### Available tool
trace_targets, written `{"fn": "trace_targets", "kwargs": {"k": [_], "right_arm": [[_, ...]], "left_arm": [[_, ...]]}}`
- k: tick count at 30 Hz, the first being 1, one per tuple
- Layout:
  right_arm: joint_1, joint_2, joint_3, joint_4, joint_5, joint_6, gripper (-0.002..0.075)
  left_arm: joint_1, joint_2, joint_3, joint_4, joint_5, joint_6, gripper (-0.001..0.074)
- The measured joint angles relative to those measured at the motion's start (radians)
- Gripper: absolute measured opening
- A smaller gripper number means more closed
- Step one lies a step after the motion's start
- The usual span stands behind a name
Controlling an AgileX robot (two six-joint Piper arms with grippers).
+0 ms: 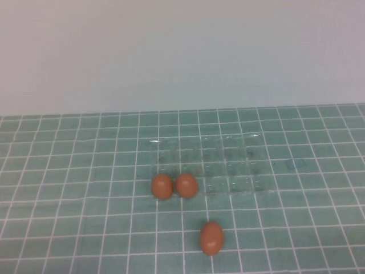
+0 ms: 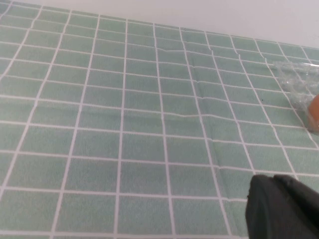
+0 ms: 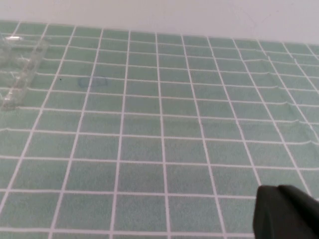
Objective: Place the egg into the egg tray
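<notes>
Three orange-brown eggs lie on the green tiled cloth. One egg [image 1: 211,238] lies alone near the front. Two eggs [image 1: 162,186] [image 1: 186,185] sit side by side at the front left of the clear egg tray [image 1: 228,162]; I cannot tell whether they rest in its cups. Neither arm shows in the high view. My left gripper [image 2: 271,181] is shut and empty over bare cloth, with the tray's corner [image 2: 296,82] and one egg [image 2: 314,110] far off. My right gripper [image 3: 277,190] is shut and empty, with the tray's edge [image 3: 20,59] far off.
The green tiled cloth [image 1: 68,217] covers the table up to a plain white wall [image 1: 182,51] at the back. A faint blue mark [image 1: 292,164] lies on the cloth just right of the tray.
</notes>
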Motion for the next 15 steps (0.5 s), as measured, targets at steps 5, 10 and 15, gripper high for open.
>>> {"fn": "trace_targets", "kwargs": {"k": [5, 10, 15], "right_arm": [[0.0, 0.0, 0.0, 0.004, 0.0, 0.0, -0.0001], [0.0, 0.0, 0.002, 0.129, -0.023, 0.01, -0.0001], [0.0, 0.0, 0.006, 0.451, -0.14, 0.068, -0.0001]], "left_arm": [[0.0, 0.0, 0.0, 0.0, 0.0, 0.0, -0.0001], [0.0, 0.0, 0.0, 0.0, 0.0, 0.0, -0.0001], [0.0, 0.0, 0.0, 0.0, 0.0, 0.0, -0.0001]]}}
